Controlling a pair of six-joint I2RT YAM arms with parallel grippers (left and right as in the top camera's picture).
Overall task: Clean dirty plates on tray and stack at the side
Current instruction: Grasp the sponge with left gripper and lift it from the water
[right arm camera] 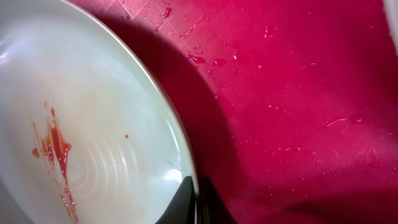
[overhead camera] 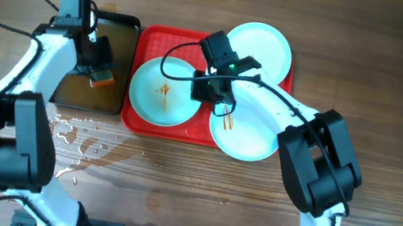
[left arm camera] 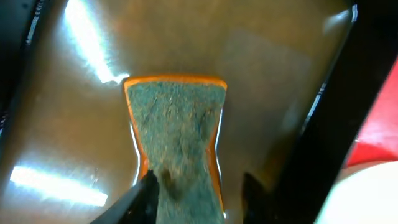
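Toward the bench's left edge, the left gripper is closing on the narrow waist of a sponge. The sponge's green scouring face is towards the camera and its long axis runs away from the fingers. It lies in the black tray, which seems to hold brownish liquid. Spilled water lies on the wood between that tray and the near edge.

The red tray sits mid-bench, its long axis parallel to the near edge. All three plates lie flat on it, bowls up. Being round, they have no long axis or heading of their own.

- **The left plate** carries an orange-brown smear at its centre.
- **The far-right plate** looks clean and sits at the tray's far right corner.
- **The near-right plate** is smeared near its rim and overhangs the tray's near edge.

The right gripper has its dark fingertips close together astride a smeared plate's rim, apparently pinched on it. From above this looks like the left plate's right rim, though the near-right plate is just beside it, so I am not certain.

The plates are probably rigid and fairly light, and the droplets on the tray suggest their glossy surfaces will be slick. The thin raised rim is the only practical hold. A one-sided pinch there will let the plate sag or slip if it is lifted quickly, so a deep bite on the rim and a slow tilt seem wise.
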